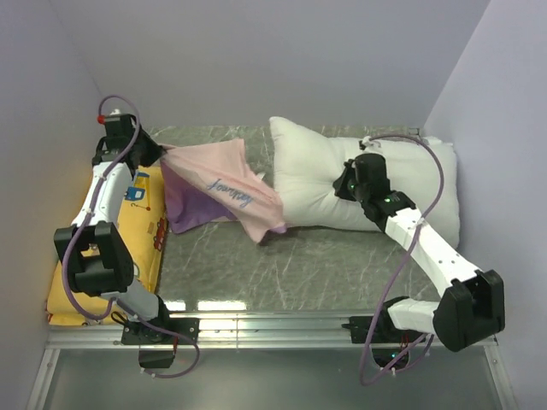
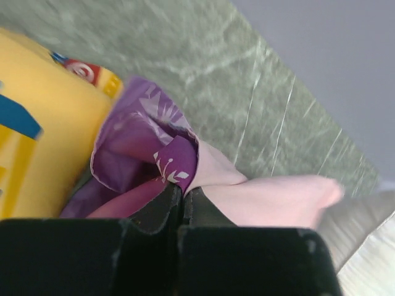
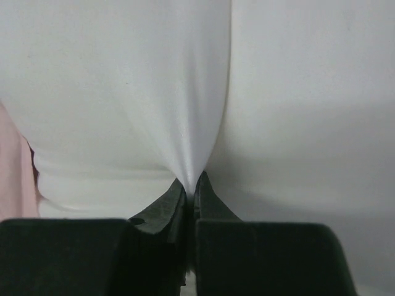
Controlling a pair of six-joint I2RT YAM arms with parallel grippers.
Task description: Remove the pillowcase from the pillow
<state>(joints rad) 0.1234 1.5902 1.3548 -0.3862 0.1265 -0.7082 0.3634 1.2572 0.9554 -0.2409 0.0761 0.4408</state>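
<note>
Left gripper (image 2: 183,192) was recorded closed tight on a fold of the pillowcase (image 2: 148,148), which was spread between the pillow (image 1: 316,179) and a yellow cushion (image 2: 49,135), touching both. Right gripper (image 3: 190,185) was recorded pinched shut on the white pillow's cloth. Pillow was laid across the table's (image 1: 256,265) right half.

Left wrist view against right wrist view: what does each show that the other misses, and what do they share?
Only the left wrist view shows the left gripper shut on the pillowcase, its purple printed side, the yellow cushion and the green table. Only the right wrist view shows the right gripper pinching a fold of the white pillow. Both show pale pink pillowcase fabric, just a sliver at the right wrist view's left edge.
</note>
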